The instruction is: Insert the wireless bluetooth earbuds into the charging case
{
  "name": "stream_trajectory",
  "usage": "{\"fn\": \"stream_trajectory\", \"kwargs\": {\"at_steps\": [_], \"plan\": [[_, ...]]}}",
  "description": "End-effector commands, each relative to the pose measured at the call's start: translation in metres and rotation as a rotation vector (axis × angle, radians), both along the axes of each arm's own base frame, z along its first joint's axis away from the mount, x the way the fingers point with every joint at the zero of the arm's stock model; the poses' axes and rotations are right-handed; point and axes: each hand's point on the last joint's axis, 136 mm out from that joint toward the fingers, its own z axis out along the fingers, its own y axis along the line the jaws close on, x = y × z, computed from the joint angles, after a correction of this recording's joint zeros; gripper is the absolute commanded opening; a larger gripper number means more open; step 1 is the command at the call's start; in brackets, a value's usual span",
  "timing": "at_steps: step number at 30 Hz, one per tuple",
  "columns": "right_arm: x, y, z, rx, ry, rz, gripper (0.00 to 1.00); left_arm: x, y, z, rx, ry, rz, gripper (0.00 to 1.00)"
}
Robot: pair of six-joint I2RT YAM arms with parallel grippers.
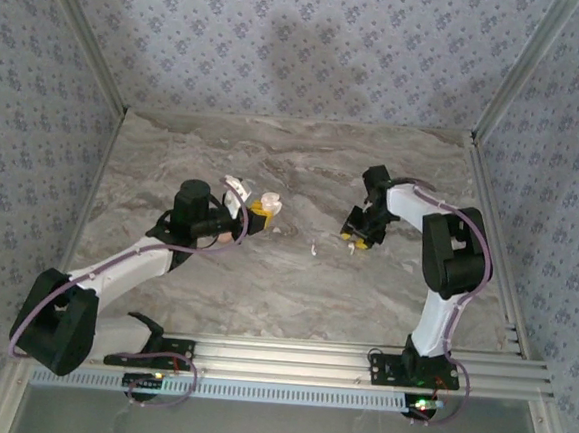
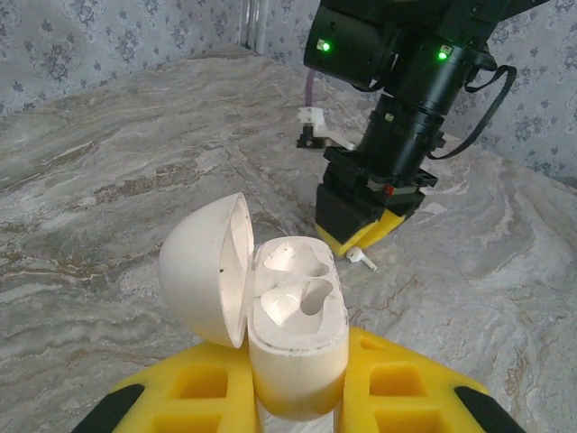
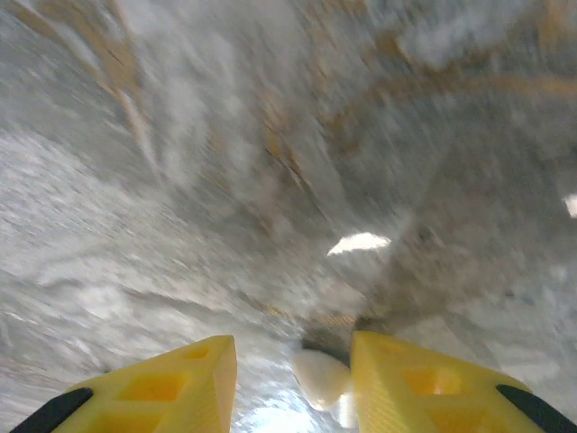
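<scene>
My left gripper (image 1: pixel 258 212) (image 2: pixel 297 370) is shut on the charging case (image 2: pixel 297 334) (image 1: pixel 267 207), which looks cream-white here and stands upright between the yellow fingers. Its lid (image 2: pixel 203 266) is swung open to the left, and both sockets are empty. One white earbud (image 2: pixel 361 257) lies on the table right by the right gripper's fingertips (image 2: pixel 356 230). In the blurred right wrist view an earbud (image 3: pixel 320 377) sits between my open right gripper's (image 3: pixel 293 347) (image 1: pixel 354 240) fingers, close to the right one. Another white speck of an earbud (image 1: pixel 314 249) lies on the table between the two grippers.
The marble-patterned table (image 1: pixel 303 167) is walled in by patterned panels at the back and sides, with an aluminium rail (image 1: pixel 358 362) along the near edge. The right arm's wrist and camera housing (image 2: pixel 406 81) rise just beyond the case.
</scene>
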Motion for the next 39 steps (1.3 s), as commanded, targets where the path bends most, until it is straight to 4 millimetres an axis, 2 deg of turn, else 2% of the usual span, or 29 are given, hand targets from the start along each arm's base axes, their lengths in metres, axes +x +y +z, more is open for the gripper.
{"fn": "stream_trajectory", "kwargs": {"at_steps": [1, 5, 9, 13, 17, 24, 39], "plan": [[0.012, 0.003, 0.007, 0.002, -0.033, 0.029, 0.39, 0.000, 0.006, 0.008, -0.009, -0.026, 0.015, 0.16], [0.009, -0.006, 0.024, -0.067, -0.049, 0.071, 0.40, 0.001, 0.007, 0.008, -0.006, -0.027, 0.019, 0.16], [-0.006, -0.022, 0.043, -0.212, -0.020, 0.191, 0.40, 0.000, 0.007, 0.007, -0.003, -0.024, 0.019, 0.16], [-0.018, -0.029, 0.048, -0.284, 0.038, 0.274, 0.40, 0.000, 0.007, 0.006, -0.001, -0.022, 0.013, 0.16], [-0.021, -0.021, 0.042, -0.292, 0.070, 0.317, 0.40, 0.000, 0.006, 0.005, 0.002, -0.018, 0.008, 0.16], [-0.017, -0.004, 0.026, -0.280, 0.094, 0.354, 0.39, -0.001, 0.007, 0.006, 0.004, -0.021, 0.010, 0.16], [-0.016, -0.002, -0.002, -0.314, 0.140, 0.371, 0.33, -0.001, 0.008, 0.005, 0.010, -0.019, 0.016, 0.16]]}}
